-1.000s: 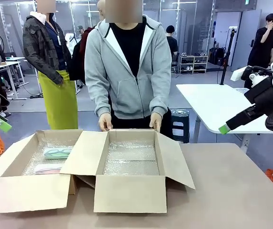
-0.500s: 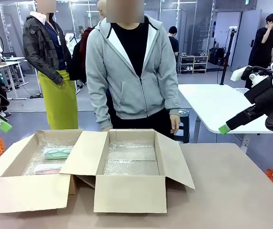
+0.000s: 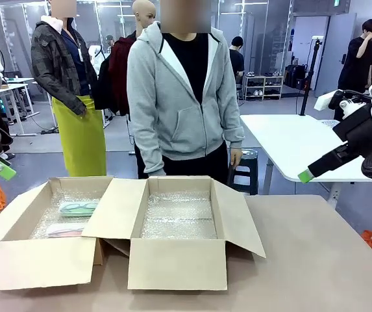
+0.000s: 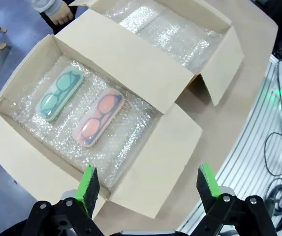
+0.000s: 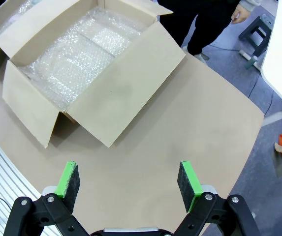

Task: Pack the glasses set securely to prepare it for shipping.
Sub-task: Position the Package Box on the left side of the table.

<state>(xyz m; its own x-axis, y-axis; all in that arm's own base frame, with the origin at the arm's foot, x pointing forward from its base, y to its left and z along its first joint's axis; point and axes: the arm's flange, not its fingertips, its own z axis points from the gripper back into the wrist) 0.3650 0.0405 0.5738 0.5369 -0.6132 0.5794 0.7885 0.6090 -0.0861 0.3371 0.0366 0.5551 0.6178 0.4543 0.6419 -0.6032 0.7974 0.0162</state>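
Observation:
The glasses set lies in the left cardboard box (image 3: 39, 263) on bubble wrap: a mint green case (image 3: 78, 208) (image 4: 59, 93) and a pale pink case (image 3: 65, 229) (image 4: 100, 116), side by side with a small gap between them. My left gripper (image 4: 148, 184) (image 3: 4, 171) hangs open well above that box's near corner, holding nothing. At the far right my right gripper (image 3: 306, 175) (image 5: 128, 179) is open too, high over bare table beside the second box (image 3: 178, 263) (image 5: 77, 54), which is lined with bubble wrap.
Both boxes stand open with flaps spread out; the inner flaps overlap between them. A person in a grey hoodie (image 3: 182, 91) stands at the far edge, hands down at the sides. The brown table (image 3: 315, 260) is free to the right of the boxes.
The person has lifted both hands off the right box's far rim and straightened up, shifting slightly right. Neither arm has moved, and the cases lie as before.

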